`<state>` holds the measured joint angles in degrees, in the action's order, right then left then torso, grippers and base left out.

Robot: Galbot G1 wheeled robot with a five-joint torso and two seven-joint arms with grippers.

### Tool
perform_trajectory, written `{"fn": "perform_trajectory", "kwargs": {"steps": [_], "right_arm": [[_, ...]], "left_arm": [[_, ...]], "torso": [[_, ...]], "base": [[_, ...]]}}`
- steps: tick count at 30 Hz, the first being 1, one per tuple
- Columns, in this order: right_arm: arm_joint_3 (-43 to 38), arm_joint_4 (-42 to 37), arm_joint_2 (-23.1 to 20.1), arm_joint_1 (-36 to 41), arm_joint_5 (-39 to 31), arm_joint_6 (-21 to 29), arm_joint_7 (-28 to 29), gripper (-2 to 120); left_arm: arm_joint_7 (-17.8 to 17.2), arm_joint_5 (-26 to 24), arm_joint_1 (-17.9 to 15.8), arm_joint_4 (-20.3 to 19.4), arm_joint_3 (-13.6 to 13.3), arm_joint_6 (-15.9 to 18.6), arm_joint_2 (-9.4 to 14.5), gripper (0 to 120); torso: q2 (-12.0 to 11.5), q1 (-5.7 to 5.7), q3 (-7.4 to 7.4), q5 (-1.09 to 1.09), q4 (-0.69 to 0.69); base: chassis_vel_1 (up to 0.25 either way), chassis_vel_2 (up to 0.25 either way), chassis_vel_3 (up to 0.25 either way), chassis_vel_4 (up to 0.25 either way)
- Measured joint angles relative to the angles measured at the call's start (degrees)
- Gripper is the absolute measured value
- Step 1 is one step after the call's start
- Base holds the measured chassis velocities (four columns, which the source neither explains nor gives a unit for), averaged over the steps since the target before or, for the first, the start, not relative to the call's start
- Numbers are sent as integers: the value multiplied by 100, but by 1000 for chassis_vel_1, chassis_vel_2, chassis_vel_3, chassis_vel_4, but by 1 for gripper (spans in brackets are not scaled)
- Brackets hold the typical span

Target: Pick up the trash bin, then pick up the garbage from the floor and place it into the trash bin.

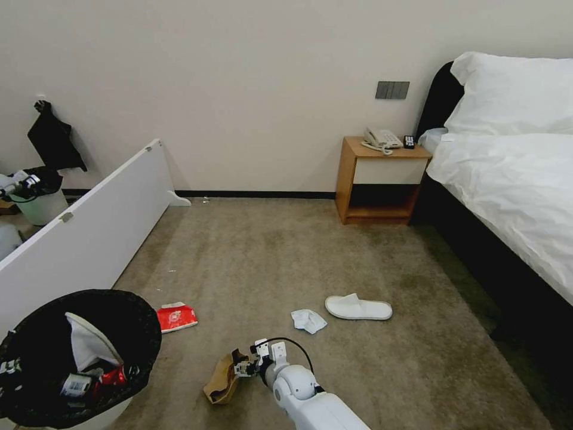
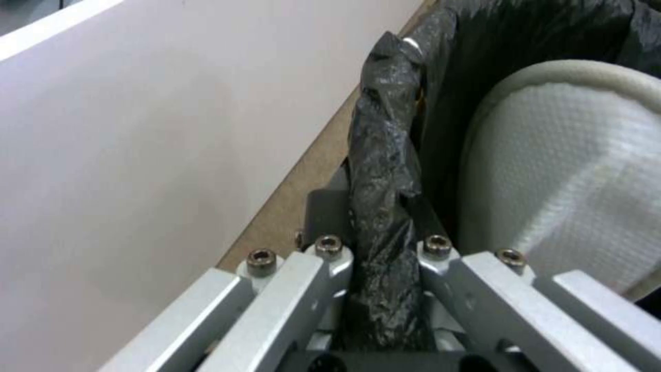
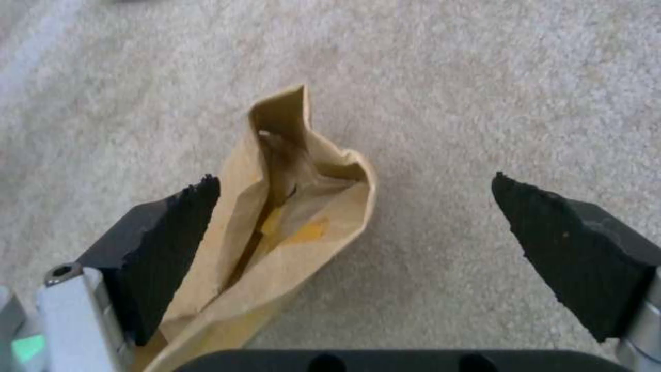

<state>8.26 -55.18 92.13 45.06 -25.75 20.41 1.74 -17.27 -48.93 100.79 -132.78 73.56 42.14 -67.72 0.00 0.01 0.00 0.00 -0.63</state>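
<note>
The trash bin (image 1: 140, 316), white with a black bag over its rim, is at the lower left of the head view. A white slipper (image 2: 571, 181), a red can (image 1: 113, 377) and a bottle (image 1: 74, 385) lie inside it. My left gripper (image 2: 382, 217) is shut on the bag-covered rim (image 2: 386, 144). On the floor (image 1: 268, 257) lies a crumpled brown paper bag (image 1: 221, 379). My right gripper (image 3: 352, 181) is open around the paper bag (image 3: 289, 217), which rests against one finger. More garbage lies farther off: a red-white packet (image 1: 176, 317), a white tissue (image 1: 308, 321) and a second slipper (image 1: 358, 307).
A long white board (image 1: 89, 233) leans along the left, close beside the bin. Behind it stands another bin (image 1: 39, 200). A wooden nightstand (image 1: 382, 179) with a phone stands at the far wall, and a bed (image 1: 507, 179) runs along the right.
</note>
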Motion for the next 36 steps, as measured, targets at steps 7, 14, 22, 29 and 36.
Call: {"fn": "perform_trajectory", "kwargs": {"steps": [7, 14, 22, 29, 36], "right_arm": [[-59, 46, 0, -14, -282, 35, 29, 100], [-174, 193, 0, -49, -386, 21, 23, 100], [-259, 416, 0, -140, -542, -33, -46, 98], [-331, 584, 0, -274, -638, -72, -92, 78], [-392, 678, 0, -304, -724, -72, -142, 53]], "left_arm": [[-2, -7, -21, -3, -2, 0, 21, 4], [-16, -3, -44, 9, -47, 0, 21, 4], [-38, 0, -50, 10, -64, 0, 30, 4], [-45, 0, -43, 5, -60, 0, 7, 4], [-53, 4, -37, -13, -66, 0, 0, 4]], "torso": [[0, 0, 0, 0, -1], [0, 0, 0, 0, -1], [0, 0, 0, 0, 0], [0, 0, 0, 0, 0], [0, 0, 0, 0, 0]], "base": [[0, 0, 0, 0], [0, 0, 0, 0], [0, 0, 0, 0], [0, 0, 0, 0], [0, 0, 0, 0]]}}
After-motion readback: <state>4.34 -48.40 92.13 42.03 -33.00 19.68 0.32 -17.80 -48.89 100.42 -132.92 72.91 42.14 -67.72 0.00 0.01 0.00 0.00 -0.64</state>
